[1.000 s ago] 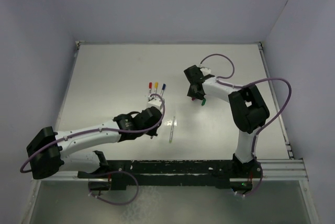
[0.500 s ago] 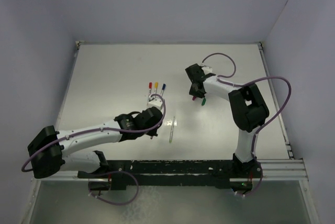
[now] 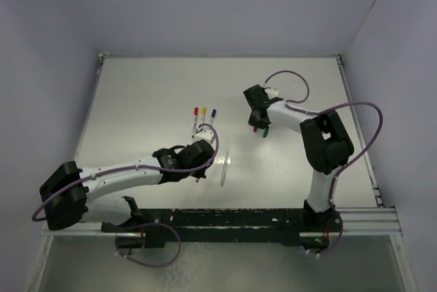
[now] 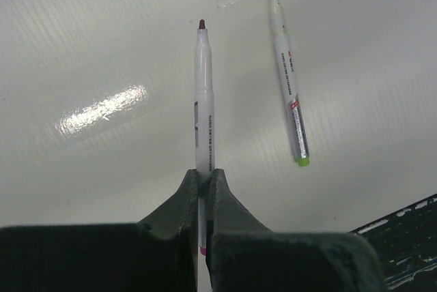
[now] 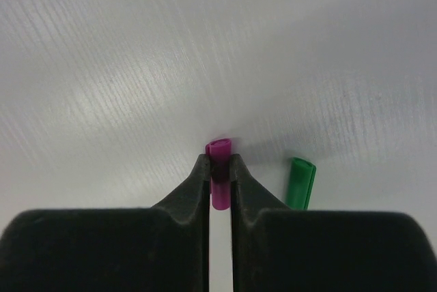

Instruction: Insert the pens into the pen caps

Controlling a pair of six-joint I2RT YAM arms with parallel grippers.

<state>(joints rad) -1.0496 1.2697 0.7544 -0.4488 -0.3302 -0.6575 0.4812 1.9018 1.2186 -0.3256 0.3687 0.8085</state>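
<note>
A pen [image 4: 203,94] is held by the left gripper [image 4: 203,183], whose fingers [image 4: 179,200] are clamped tight on the lower barrel. The dark red tip points away from the wrist, above the table [image 3: 136,101]. A line of dark print runs along the pale barrel, too small to be read. To the right of it, well apart, a green-tipped pen [image 4: 288,80] lies flat on the white surface. It carries red and dark printed marks (also illegible) and a green end nearest the arms. In the top view this loose pen [image 3: 224,167] is seen just right of the left gripper [image 3: 199,157].

A purple-magenta cap [image 5: 219,149] is pinched by the right gripper [image 5: 220,172], with both fingers pressed against its sides and no gap visible. Whether the cap rests on the table cannot be told. No writing can be made out on it. A green cap [image 5: 300,183] lies just beside it on the right, apart from the fingers. From above, the right gripper [image 3: 256,127] is seen right of centre.

Between the two arms, three pens lie side by side near the table's middle, topped with a red cap [image 3: 196,110], a yellow cap [image 3: 203,110] and a blue cap [image 3: 213,111].
</note>
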